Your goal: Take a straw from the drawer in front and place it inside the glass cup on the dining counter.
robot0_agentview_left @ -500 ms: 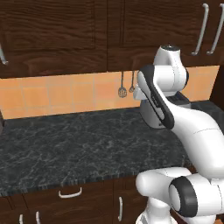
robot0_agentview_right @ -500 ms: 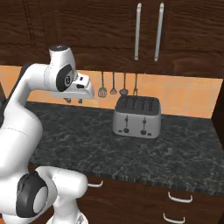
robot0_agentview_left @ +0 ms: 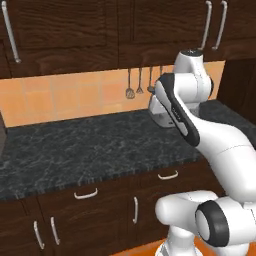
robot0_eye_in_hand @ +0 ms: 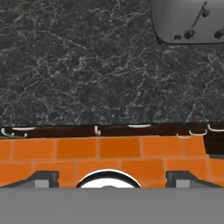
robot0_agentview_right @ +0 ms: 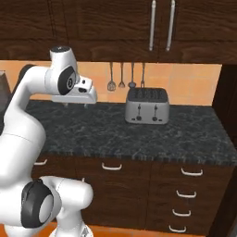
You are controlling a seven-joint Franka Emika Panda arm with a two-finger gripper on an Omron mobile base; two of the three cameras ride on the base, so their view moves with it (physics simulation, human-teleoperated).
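My gripper point(robot0_agentview_right: 76, 104) hangs above the black speckled counter point(robot0_agentview_right: 115, 134), left of the toaster, fingers pointing down. In the hand view its dark fingertips point(robot0_eye_in_hand: 43, 178) stand wide apart with nothing between them, so it is open. Under the counter run shallow dark wood drawer fronts with curved silver handles, one point(robot0_agentview_right: 112, 166) almost below the hand and also visible in the left base view point(robot0_agentview_left: 86, 194). All of them are shut. The straw is hidden. The glass cup and the dining counter are out of view.
A silver toaster point(robot0_agentview_right: 147, 106) stands on the counter against the orange tiled wall, with utensils point(robot0_agentview_right: 121, 74) hanging above it. Tall dark cupboard doors point(robot0_agentview_right: 159, 23) hang overhead. A stack of drawers point(robot0_agentview_right: 187, 194) fills the lower right.
The whole picture has shifted: counter and toaster sit higher and smaller, and more of the cabinet fronts shows, so the base has rolled back. The arm holds its pose.
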